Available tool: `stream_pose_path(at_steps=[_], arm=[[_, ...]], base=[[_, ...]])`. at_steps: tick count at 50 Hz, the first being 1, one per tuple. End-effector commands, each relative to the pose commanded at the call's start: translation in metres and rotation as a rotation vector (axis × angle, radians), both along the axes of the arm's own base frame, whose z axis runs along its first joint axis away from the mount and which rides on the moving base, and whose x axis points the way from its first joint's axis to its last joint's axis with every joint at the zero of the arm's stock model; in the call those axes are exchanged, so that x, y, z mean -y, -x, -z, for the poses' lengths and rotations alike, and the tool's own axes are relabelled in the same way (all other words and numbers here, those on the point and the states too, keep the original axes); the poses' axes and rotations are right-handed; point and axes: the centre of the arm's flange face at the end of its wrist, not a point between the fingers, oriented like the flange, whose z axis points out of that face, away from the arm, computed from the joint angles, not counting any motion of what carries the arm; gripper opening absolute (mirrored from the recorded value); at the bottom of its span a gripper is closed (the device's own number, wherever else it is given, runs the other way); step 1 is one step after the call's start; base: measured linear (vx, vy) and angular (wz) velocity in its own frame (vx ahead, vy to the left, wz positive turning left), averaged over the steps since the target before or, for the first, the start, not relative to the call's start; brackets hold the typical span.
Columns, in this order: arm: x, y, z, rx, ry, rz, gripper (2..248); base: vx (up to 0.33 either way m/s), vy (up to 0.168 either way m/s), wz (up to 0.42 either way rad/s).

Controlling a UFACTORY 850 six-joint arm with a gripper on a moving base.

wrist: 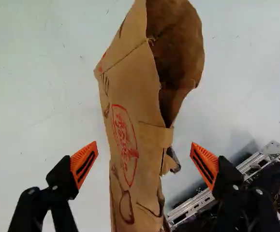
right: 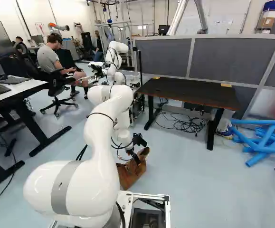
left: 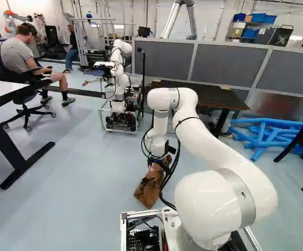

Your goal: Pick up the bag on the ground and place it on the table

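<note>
The brown paper bag (left: 148,189) stands on the floor just ahead of my base, and its open mouth shows in the wrist view. My gripper (right: 138,153) is at the bag's upper part in the right base view. Seen from the wrist, the gripper (wrist: 144,157) is wide open, one orange-padded finger on each side of the bag (wrist: 130,121), with a gap to either side. A dark table (right: 189,92) stands beyond the bag, in front of the grey partitions.
Blue tubes (right: 265,137) lie on the floor right of the dark table. Cables (right: 187,124) lie beneath that table. Another robot (left: 121,89) stands farther ahead. A white-topped desk (right: 14,92) is at the left, with a seated person behind it.
</note>
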Motion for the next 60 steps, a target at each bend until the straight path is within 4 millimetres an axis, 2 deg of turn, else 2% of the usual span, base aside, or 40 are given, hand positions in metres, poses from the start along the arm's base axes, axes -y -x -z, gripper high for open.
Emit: stream_pose_path(at_steps=[11,19,20,25,26,30,31,35,36,40,41,46,47,60], arm=[[0.0,0.0,0.016,-0.003,0.0,0.0,247],[0.0,-0.001,0.02,-0.004,0.0,0.0,244],[0.0,-0.001,0.02,-0.004,0.0,0.0,210],[0.0,-0.001,0.021,-0.004,0.0,0.0,210],[0.0,-0.001,0.021,-0.004,0.0,0.0,173],[0.0,-0.001,0.021,-0.004,0.0,0.0,173],[0.0,-0.001,0.021,-0.004,0.0,0.0,135],[0.0,-0.001,0.021,-0.004,0.0,0.0,135],[0.0,-0.001,0.021,-0.004,0.0,0.0,97],[0.0,-0.001,0.021,-0.004,0.0,0.0,97],[0.0,-0.001,0.021,-0.004,0.0,0.0,59],[0.0,-0.001,0.021,-0.004,0.0,0.0,59],[0.0,-0.001,0.021,-0.004,0.0,0.0,25],[0.0,0.0,0.013,-0.003,0.0,0.0,21]], base=[[0.0,0.0,0.0],[0.0,0.0,0.0],[0.0,0.0,0.0],[0.0,0.0,0.0],[0.0,0.0,0.0],[0.0,0.0,0.0],[0.0,0.0,0.0],[0.0,0.0,0.0],[0.0,0.0,0.0],[0.0,0.0,0.0],[0.0,0.0,0.0],[0.0,0.0,0.0],[0.0,0.0,0.0],[0.0,0.0,0.0]])
